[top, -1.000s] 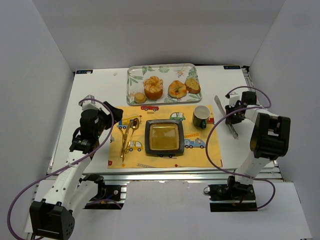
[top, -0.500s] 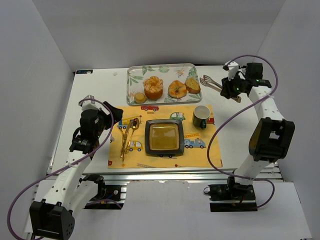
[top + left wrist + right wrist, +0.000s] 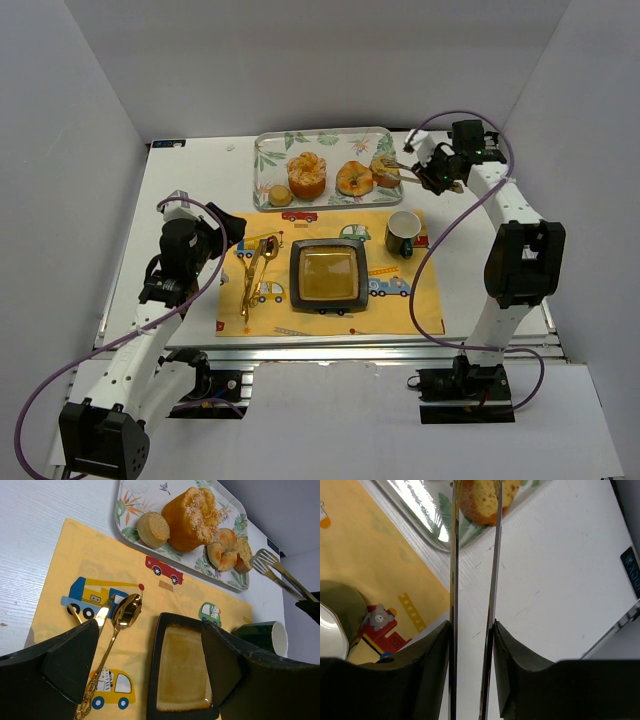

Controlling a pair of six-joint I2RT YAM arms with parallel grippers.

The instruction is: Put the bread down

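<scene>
The left hand (image 3: 228, 228) hovers over the left part of the white surface (image 3: 190, 180), just left of the yellow placemat (image 3: 390, 305), with its fingers spread wide and nothing between them. A gold spoon (image 3: 107, 652) lies on the left side of the placemat, bowl toward the far edge. A black square plate (image 3: 296, 276) sits at the centre of the placemat. Beyond the placemat, a patterned tray (image 3: 268, 150) carries, from left to right, a small round bun (image 3: 280, 195), a tall sugared pastry (image 3: 307, 175), a ring-shaped bread (image 3: 355, 178) and a bread slice (image 3: 386, 170) at the tray's right end. A dark green mug (image 3: 403, 233) stands upright on the right side of the placemat, right of the plate. The right hand (image 3: 437, 172), at the far right of the surface, pinches a pair of metal tongs (image 3: 494, 580) between its fingers. The tongs point left, arms parted, their tips flanking the bread slice; contact with it cannot be confirmed.
</scene>
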